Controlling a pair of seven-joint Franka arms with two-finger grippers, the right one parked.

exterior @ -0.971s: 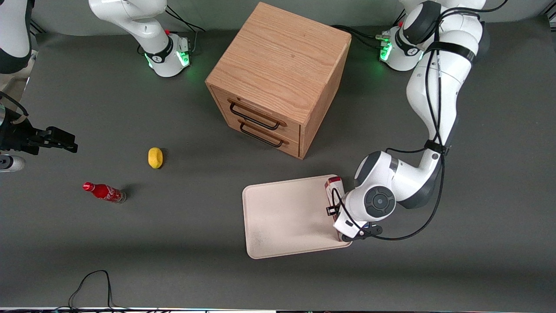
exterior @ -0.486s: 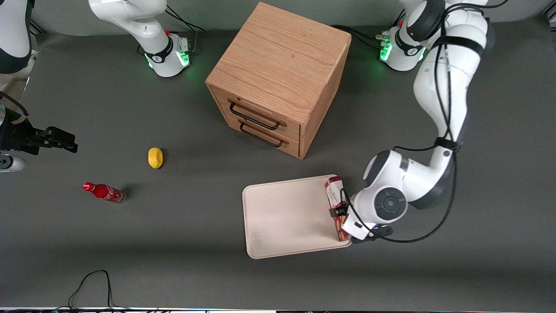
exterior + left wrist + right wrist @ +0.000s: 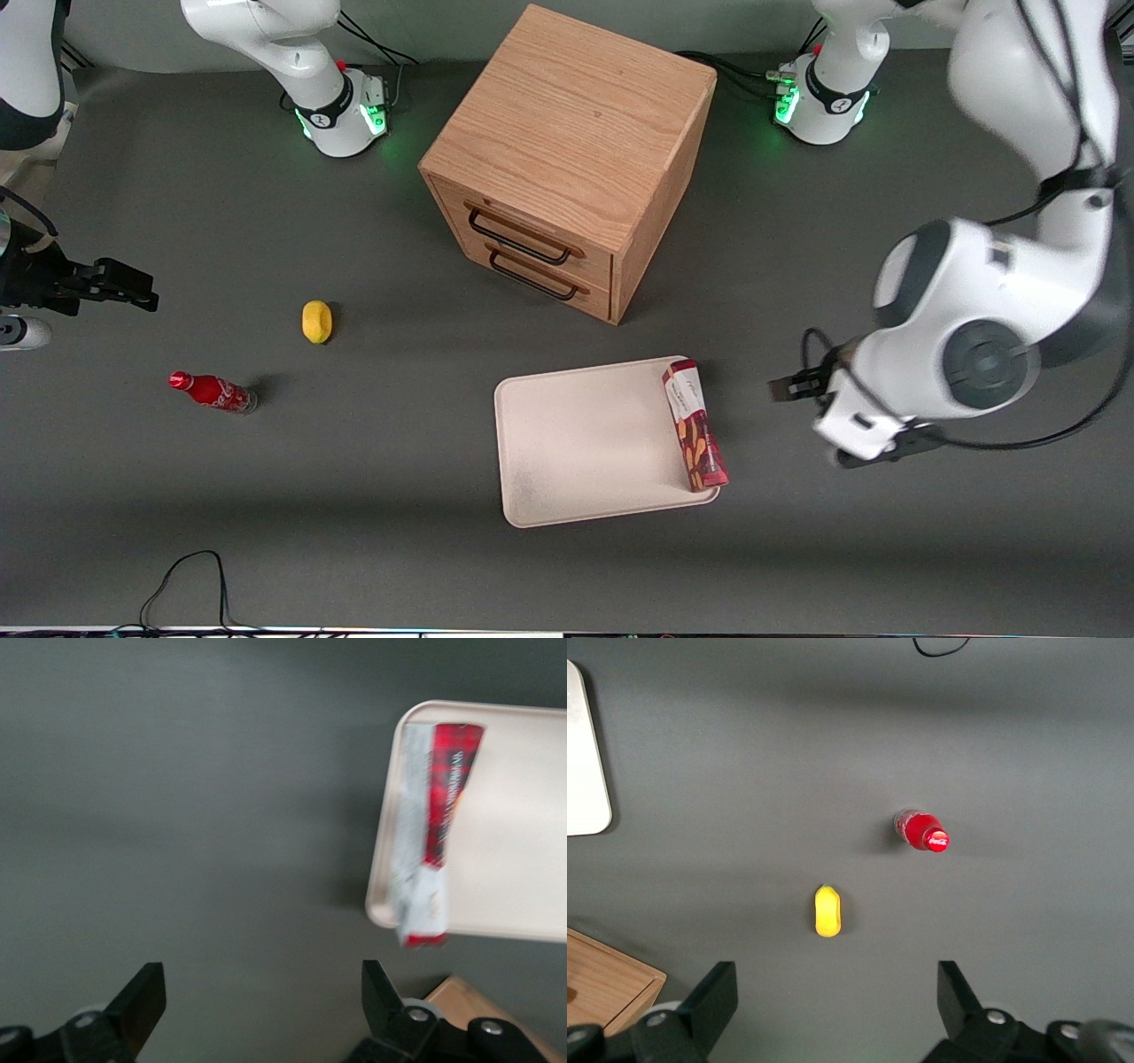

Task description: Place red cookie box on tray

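My table (image 3: 886, 549) is a dark grey mat. On it sit the wooden drawer cabinet (image 3: 567, 159) near the edge farthest from the front camera, the tray (image 3: 585, 443) in front of its drawers, and, toward the parked arm's end, a lemon (image 3: 316, 321) and a cola bottle (image 3: 213, 392). My gripper (image 3: 802, 390) hangs open above bare mat beside the tray.

My gripper (image 3: 788, 387) is mostly hidden under my own wrist in the front view; only one dark fingertip pokes out. In my wrist view the red cookie box (image 3: 431, 828) is smeared, its print unreadable, and the tray (image 3: 514, 788) runs off the picture's edge. The wooden corner (image 3: 483, 1005) is probably the drawer cabinet.
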